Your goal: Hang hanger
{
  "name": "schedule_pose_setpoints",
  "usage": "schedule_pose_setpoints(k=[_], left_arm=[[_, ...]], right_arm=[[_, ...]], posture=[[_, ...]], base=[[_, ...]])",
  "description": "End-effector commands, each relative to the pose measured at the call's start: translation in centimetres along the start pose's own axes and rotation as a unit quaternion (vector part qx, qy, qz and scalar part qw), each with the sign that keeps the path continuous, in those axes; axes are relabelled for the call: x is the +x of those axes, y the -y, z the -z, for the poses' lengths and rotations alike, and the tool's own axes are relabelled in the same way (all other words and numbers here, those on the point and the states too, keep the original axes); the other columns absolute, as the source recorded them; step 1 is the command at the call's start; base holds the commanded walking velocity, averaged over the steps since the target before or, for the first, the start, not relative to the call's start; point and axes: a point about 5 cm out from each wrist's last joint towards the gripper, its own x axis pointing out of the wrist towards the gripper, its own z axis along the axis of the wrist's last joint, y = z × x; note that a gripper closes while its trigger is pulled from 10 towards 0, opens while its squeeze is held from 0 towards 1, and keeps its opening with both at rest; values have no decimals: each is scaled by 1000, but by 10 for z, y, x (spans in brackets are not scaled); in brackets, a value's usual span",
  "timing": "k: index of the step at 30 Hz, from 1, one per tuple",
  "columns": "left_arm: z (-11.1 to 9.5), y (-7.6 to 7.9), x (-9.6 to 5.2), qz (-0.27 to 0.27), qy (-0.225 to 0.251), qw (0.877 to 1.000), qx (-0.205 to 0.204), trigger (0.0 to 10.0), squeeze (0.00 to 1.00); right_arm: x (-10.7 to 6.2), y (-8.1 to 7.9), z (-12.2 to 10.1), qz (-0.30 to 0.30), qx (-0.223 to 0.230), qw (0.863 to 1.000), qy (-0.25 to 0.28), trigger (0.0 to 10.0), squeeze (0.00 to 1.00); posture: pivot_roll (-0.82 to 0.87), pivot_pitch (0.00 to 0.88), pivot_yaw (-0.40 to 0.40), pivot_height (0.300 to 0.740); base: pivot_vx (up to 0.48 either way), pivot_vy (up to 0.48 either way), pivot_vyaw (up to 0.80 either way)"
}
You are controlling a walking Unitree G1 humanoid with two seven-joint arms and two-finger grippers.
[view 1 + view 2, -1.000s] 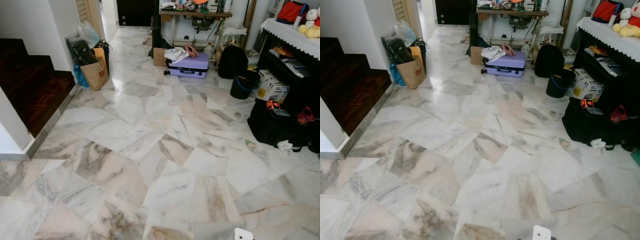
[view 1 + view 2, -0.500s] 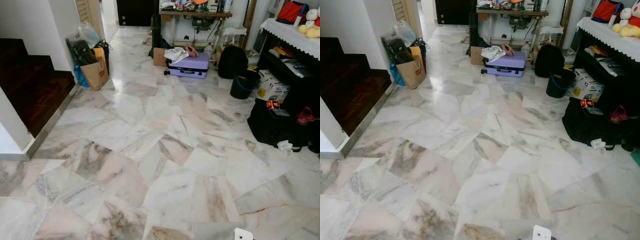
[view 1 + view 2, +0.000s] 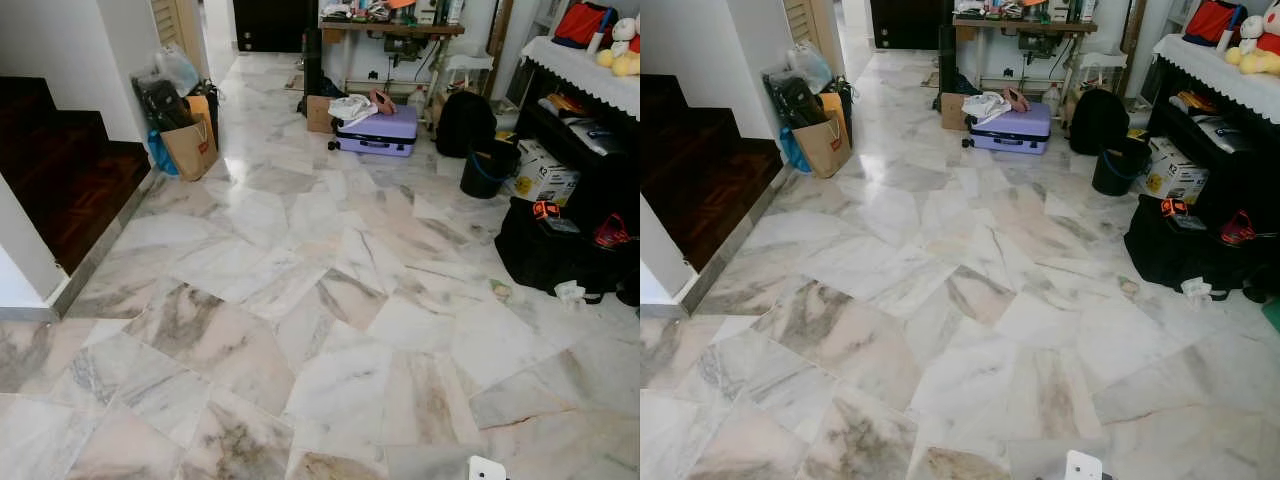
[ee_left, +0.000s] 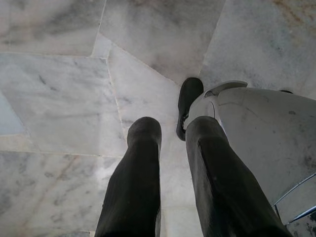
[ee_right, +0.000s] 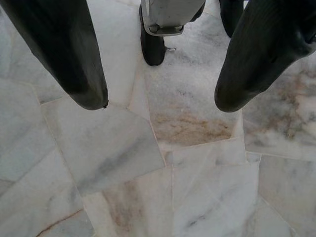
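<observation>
In the left wrist view my left gripper hangs over the marble floor, its two black fingers a little apart with bare floor between them. My own silver leg and black foot stand just beside it. In the right wrist view my right gripper also hangs above the floor, fingers spread wide and holding nothing, with a black foot beyond it. The eye views look down a wide marble floor.
Dark wooden steps rise at the left, with a brown paper bag and other bags at their far end. A purple suitcase lies at the back. A black bucket, boxes and black bags line the right.
</observation>
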Motion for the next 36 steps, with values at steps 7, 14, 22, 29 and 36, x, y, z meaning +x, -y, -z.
schedule_pose_setpoints(k=[7,14,22,29,36], left_arm=[[-62,28,3,54,92,994,9,10000,0],[-62,27,3,54,92,994,12,10000,0],[-63,27,3,56,92,994,17,10000,0],[-64,28,3,56,93,994,21,10000,0],[-64,26,3,53,93,994,21,10000,0]], right_arm=[[-1,-22,-1,-108,7,994,4,10000,0],[-2,-21,4,-106,7,994,-2,10000,0],[-2,-21,6,-105,11,994,-11,10000,0],[-2,-24,6,-106,5,994,-14,10000,0],[-1,-27,4,-109,5,994,-13,10000,0]], posture=[[162,0,2,740],[156,0,7,740],[154,0,8,740],[158,0,7,740],[167,0,4,740]], base=[[0,0,0],[0,0,0],[0,0,-227],[0,0,-775],[0,0,-775]])
